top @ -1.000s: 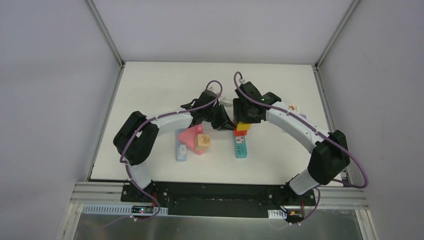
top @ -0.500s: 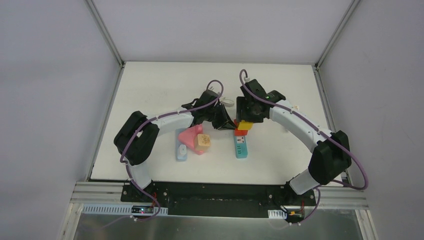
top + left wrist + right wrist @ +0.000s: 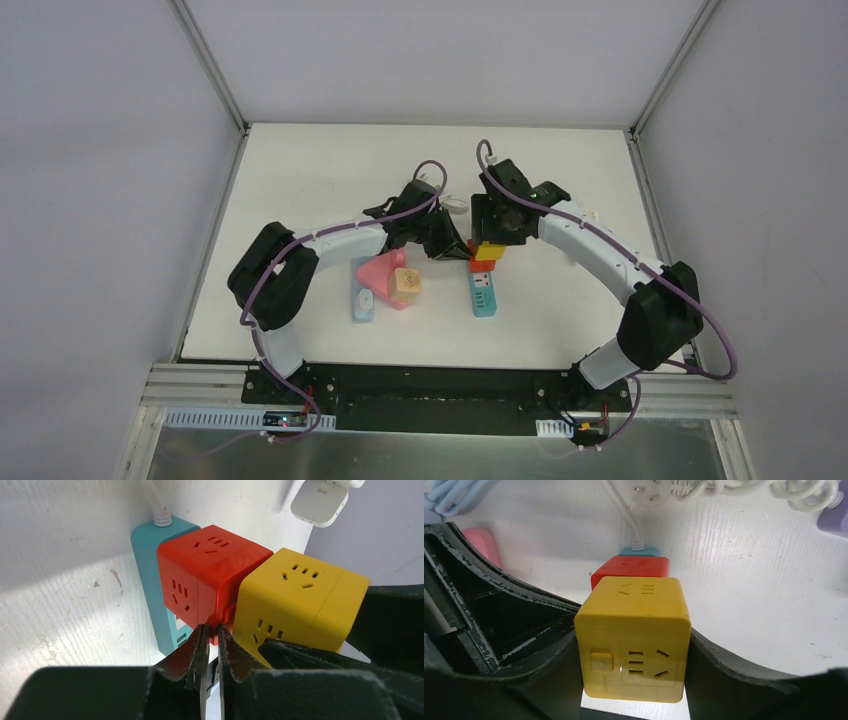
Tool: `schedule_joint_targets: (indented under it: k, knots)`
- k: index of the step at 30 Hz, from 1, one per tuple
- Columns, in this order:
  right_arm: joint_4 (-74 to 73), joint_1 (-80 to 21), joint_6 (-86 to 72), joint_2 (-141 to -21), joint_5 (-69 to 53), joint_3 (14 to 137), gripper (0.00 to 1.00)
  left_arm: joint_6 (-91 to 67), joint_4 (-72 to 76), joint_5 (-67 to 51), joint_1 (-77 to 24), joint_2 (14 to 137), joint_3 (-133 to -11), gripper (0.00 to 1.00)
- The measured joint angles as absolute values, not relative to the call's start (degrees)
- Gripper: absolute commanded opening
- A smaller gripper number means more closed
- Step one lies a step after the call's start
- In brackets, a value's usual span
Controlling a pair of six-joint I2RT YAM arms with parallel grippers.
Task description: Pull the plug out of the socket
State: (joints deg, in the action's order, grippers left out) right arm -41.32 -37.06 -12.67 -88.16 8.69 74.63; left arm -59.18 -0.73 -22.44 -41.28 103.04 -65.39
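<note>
My right gripper (image 3: 634, 680) grips the yellow cube plug (image 3: 634, 640). One finger (image 3: 549, 650) presses its left face and the other presses its right face. The cube's power-button face fills the lower middle of the right wrist view. Behind it, up the frame, comes the red cube socket (image 3: 631, 570), and past that the end of the teal power strip (image 3: 640, 551), where a white cable (image 3: 626, 510) enters. The three make one stack: yellow on red, red on the strip.

In the left wrist view the stack runs left to right, with the strip (image 3: 150, 580) flat on the white table (image 3: 60, 605), then the red cube (image 3: 200, 575), then the yellow cube (image 3: 300, 600). The short red bump between the two cubes is the red cube's button. My left gripper (image 3: 210, 630) is closed, with only a thin slit between its fingers (image 3: 192, 655) and a bit of the red cube pinched in it. Its tips sit at the seam between the two cubes, at the red cube's lower edge.

From above, the strip (image 3: 483, 298) lies just right of centre, its long axis up and down the frame, with the cubes at its upper end. The yellow cube (image 3: 489, 251) is under my right gripper (image 3: 492, 240), and my left gripper (image 3: 458, 250) meets it from the left. Lower left of them are a pink block (image 3: 378, 270), a wooden cube (image 3: 406, 284) and a pale blue strip (image 3: 363, 302).
</note>
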Motion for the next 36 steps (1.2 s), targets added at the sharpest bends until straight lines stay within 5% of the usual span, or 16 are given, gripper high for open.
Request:
schedule_joint_targets:
  k: [12, 21, 29, 36]
  knots:
    - [-43.62, -42.17, -12.38, -90.19, 15.51, 77.19, 0.00, -58.30, -3.27, -22.28, -41.21, 102.74, -66.06, 0.08]
    - [-42.83, -35.77, -13.82, -89.38, 5.54, 76.14, 0.00, -57.71, -2.83, -21.87, -41.32, 102.87, -66.30, 0.07]
    - [-42.94, -41.63, -12.93, -89.32, 15.03, 76.18, 0.00, -57.58, -3.81, -21.96, -41.32, 102.85, -66.61, 0.07]
    - [-42.28, -35.16, -13.82, -87.90, 5.48, 76.16, 0.00, -57.56, -3.31, -21.78, -41.41, 102.98, -66.67, 0.07]
